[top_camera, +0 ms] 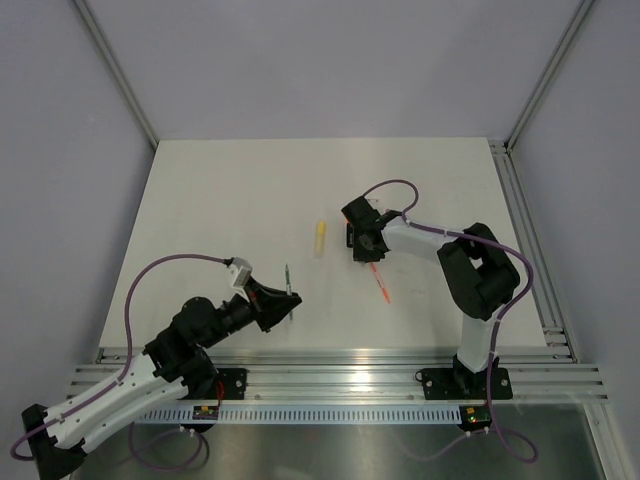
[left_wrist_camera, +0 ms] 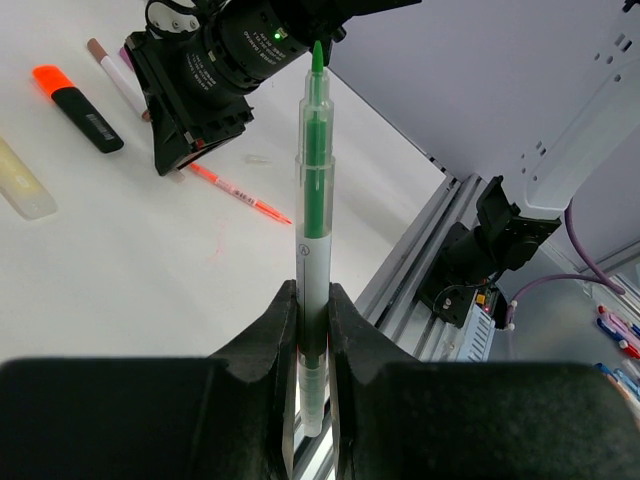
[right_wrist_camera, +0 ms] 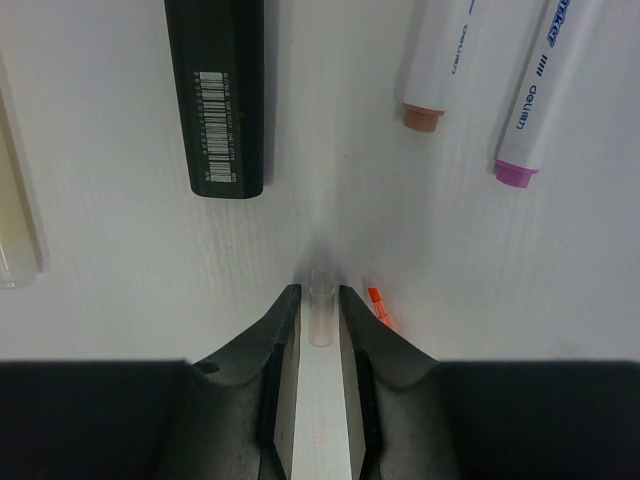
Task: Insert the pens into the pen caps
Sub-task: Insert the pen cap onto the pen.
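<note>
The left claw (left_wrist_camera: pixel 313 300) is clenched on the green pen (left_wrist_camera: pixel 313 200). It grips the clear barrel near the back end, so most of the length and the bare green tip stick out past the fingers. That hold looks chosen to leave the tip free to enter a cap. The pen is lifted off the table (top_camera: pixel 220 200) and aimed towards the back of the table.

The right claw (right_wrist_camera: pixel 320 300) is down at the table surface with 1 finger on each side of the clear cap (right_wrist_camera: pixel 320 315), which sits right at its fingertips. A thin strip of white shows on both sides of the cap, so I cannot tell whether the jaws pinch it or only bracket it. Framing the cap this way likely steadies it as the pen's target.

- Just right of these fingertips lies the tip of the orange-red pen (right_wrist_camera: pixel 378 305).
- Further ahead and to the left lies the black highlighter (right_wrist_camera: pixel 218 95).
- At the far left edge is the pale yellow highlighter (right_wrist_camera: pixel 15 220).
- Ahead and to the right lie 2 white pens, the brown-tipped marker (right_wrist_camera: pixel 435 60) and the purple-tipped marker (right_wrist_camera: pixel 540 90).

None of these wears a cap where the view shows them, so most of the task seems left to do.
</note>
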